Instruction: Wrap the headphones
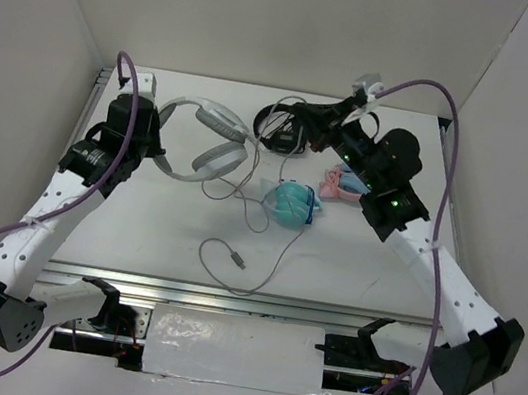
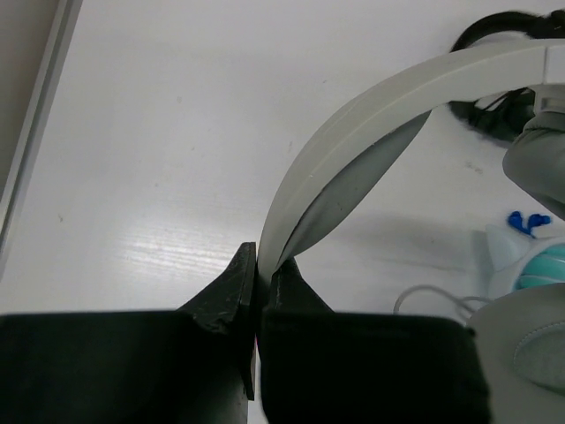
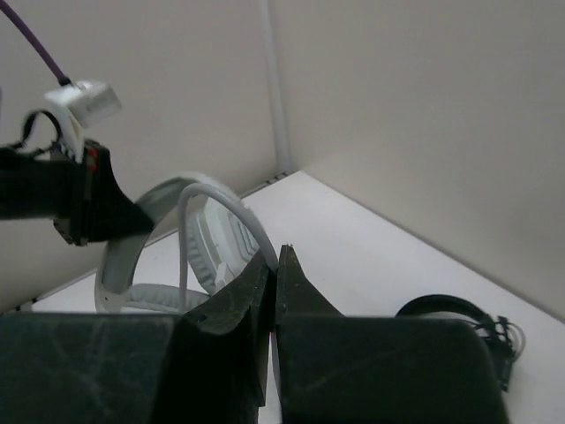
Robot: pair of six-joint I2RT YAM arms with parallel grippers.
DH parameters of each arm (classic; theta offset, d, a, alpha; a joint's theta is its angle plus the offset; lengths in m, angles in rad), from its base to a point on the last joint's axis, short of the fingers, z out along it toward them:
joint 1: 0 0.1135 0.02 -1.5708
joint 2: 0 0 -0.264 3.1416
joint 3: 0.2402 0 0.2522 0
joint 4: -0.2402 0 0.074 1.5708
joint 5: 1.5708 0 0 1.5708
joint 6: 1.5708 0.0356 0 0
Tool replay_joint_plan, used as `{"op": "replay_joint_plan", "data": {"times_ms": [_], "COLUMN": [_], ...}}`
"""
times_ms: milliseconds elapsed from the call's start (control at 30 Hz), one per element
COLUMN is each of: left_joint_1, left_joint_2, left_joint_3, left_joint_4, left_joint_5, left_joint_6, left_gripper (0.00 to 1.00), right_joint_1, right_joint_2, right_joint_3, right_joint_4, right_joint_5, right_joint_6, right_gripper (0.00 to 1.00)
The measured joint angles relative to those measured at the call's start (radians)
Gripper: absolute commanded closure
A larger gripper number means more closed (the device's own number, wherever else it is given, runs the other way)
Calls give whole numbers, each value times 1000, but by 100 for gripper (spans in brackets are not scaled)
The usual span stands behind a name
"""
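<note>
On the headphones (image 2: 353, 115), tight-pinched left hand (image 2: 258, 262).

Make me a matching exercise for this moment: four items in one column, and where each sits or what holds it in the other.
Things
1. headband of the white headphones
2. thin grey cable
3. black headphones
4. teal headphones

Places
A. middle of the table, beside the pink-and-blue headphones
B. pinched in the right gripper
C. clamped in the left gripper
D. far side of the table, in no gripper

Pairs: 1-C, 2-B, 3-D, 4-A
</note>
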State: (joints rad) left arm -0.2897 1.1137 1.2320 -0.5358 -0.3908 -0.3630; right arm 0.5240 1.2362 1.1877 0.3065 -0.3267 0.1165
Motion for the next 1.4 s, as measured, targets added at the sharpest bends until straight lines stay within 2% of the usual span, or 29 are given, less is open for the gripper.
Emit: {"op": "replay_joint_plan", "data": {"times_ms": [200,333,433,533,633,700,800,933,1033,1167,1333,1400], "left_joint_1": [2,35,73,123,199,248,356,495,590,705,779,790], "left_joint_2": [75,163,231,265,292,306,315,316,317,319,318,318], "left_joint_3": [-14,24,104,175,271,323,387,426,457,505,517,519], "left_joint_4": [-63,-96,-123,-124,-146,-155,-171,-190,-223,-255,-260,-265], "left_joint_5": [-126,-179,-215,-228,-230,-237,-227,-208,-199,-162,-131,-103], "left_joint_6": [-82,-143,-187,-239,-278,-293,-301,-300,-298,-291,-291,-291], "left_gripper": [100,100,100,100,100,100,100,100,100,100,100,100], "right_joint_1": [30,57,57,29,-101,-221,-440,-755,-925,-1043,-1182,-1209], "right_joint_2": [-225,-413,-546,-597,-555,-497,-410,-387,-363,-279,-167,-154], "right_joint_3": [8,-56,-118,-158,-177,-182,-205,-324,-350,-349,-349,-352], "right_joint_4": [-129,-178,-262,-394,-603,-726,-835,-851,-859,-851,-841,-837], "right_joint_5": [73,209,436,742,970,1038,1039,901,802,716,619,589], "right_joint_6": [-63,-49,11,128,289,384,491,552,571,579,576,573], "right_gripper": [100,100,100,100,100,100,100,100,100,100,99,83]}}
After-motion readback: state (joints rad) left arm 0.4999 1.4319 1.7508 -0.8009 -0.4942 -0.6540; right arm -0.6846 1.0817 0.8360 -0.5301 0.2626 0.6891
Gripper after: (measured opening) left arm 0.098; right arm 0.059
